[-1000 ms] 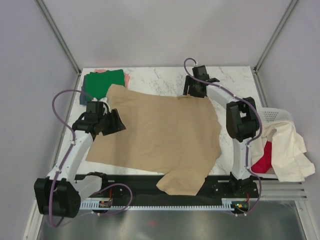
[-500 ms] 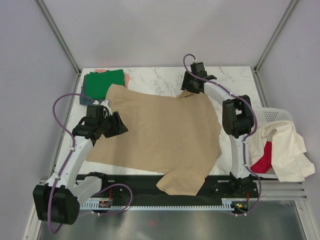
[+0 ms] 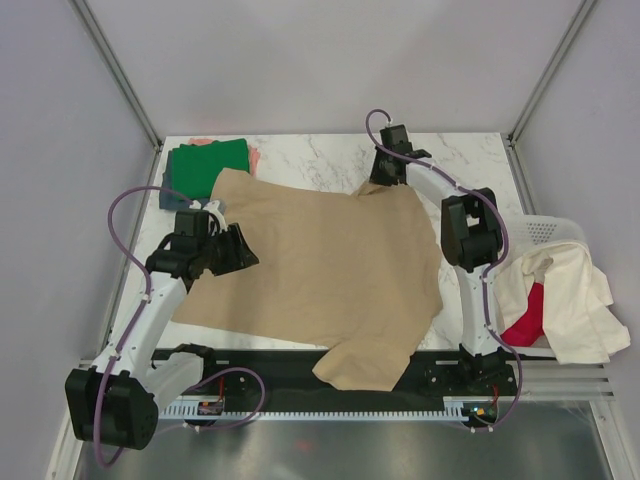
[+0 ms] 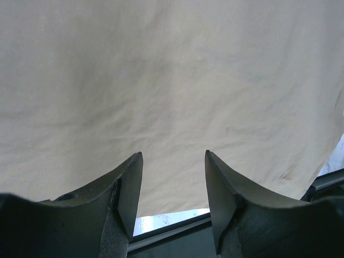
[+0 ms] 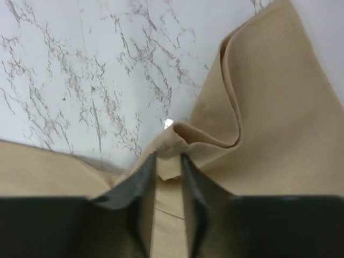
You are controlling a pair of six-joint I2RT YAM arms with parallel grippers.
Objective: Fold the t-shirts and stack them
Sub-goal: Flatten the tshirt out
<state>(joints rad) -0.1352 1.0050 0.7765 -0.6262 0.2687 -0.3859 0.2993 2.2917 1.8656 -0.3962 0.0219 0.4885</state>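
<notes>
A large tan t-shirt (image 3: 320,270) lies spread over the middle of the marble table. My right gripper (image 3: 386,182) is at its far edge, by the far sleeve. In the right wrist view it (image 5: 168,158) is shut on a bunched fold of the tan t-shirt (image 5: 269,134). My left gripper (image 3: 243,255) hovers over the shirt's left side, and its jaws (image 4: 173,161) stand open with nothing between them, cloth (image 4: 172,80) filling the view beyond. Folded t-shirts are stacked at the far left corner, a green one (image 3: 205,163) on top, with blue-grey and pink edges showing below.
A white mesh basket (image 3: 548,231) stands off the table's right edge, with a cream t-shirt (image 3: 575,300) and a red one (image 3: 527,322) hanging out of it. Bare marble (image 3: 300,150) shows along the far edge. The tan shirt's lower sleeve overhangs the near rail (image 3: 250,358).
The right gripper has shifted slightly left along the far edge and closed on a fold of the tan shirt. The left gripper has barely moved.
</notes>
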